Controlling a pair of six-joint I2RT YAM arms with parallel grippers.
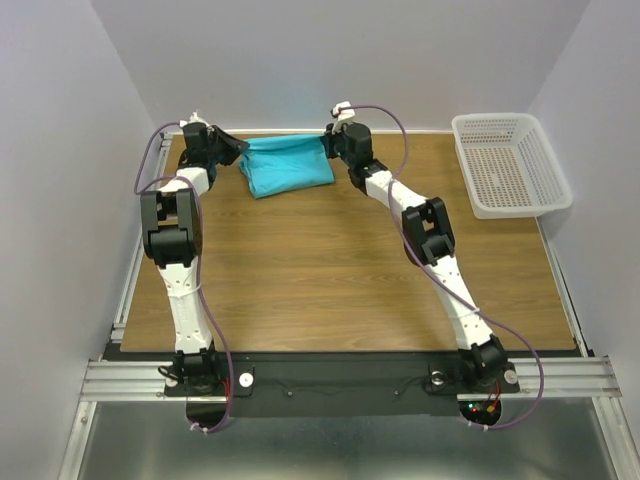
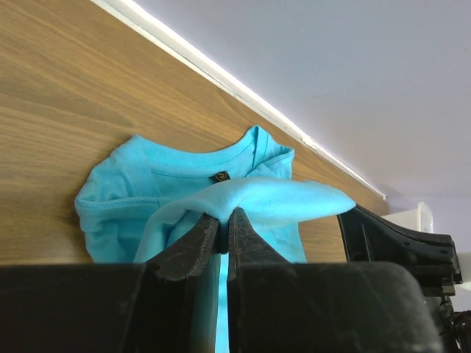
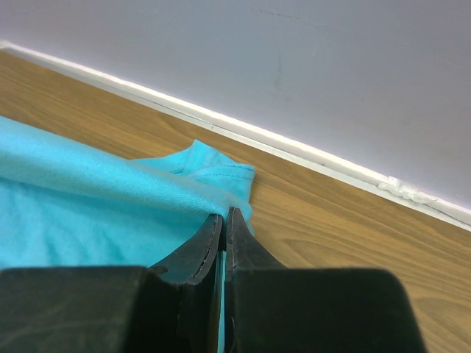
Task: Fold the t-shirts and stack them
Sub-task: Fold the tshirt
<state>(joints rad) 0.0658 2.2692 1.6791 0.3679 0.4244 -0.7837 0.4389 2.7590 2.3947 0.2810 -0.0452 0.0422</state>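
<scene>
1. A brown wood-grain table stands in a booth of plain pale walls, with a white strip where the far edge meets the back wall. A metal rail along the near edge carries the bases of the two white-and-black arms.
2. A bright turquoise short-sleeved cloth t-shirt is at the far edge of the table, left of centre, stretched between the two hands and well apart from the basket.
3. Its upper edge is held taut, so its long axis runs left to right along the back wall. The rest sags onto the table toward the near left. In the left wrist view the neck opening, with a small dark mark just beneath it, points toward the wall.
4. The left hand is clenched on a fold of the t-shirt at its left end, with cloth draped over the closed fingers.
5. The right hand is clenched on the cloth at the right end.
6. A white plastic mesh basket sits at the far right corner of the table.
7. Count: one t-shirt, one basket, two arms, two hands.
</scene>
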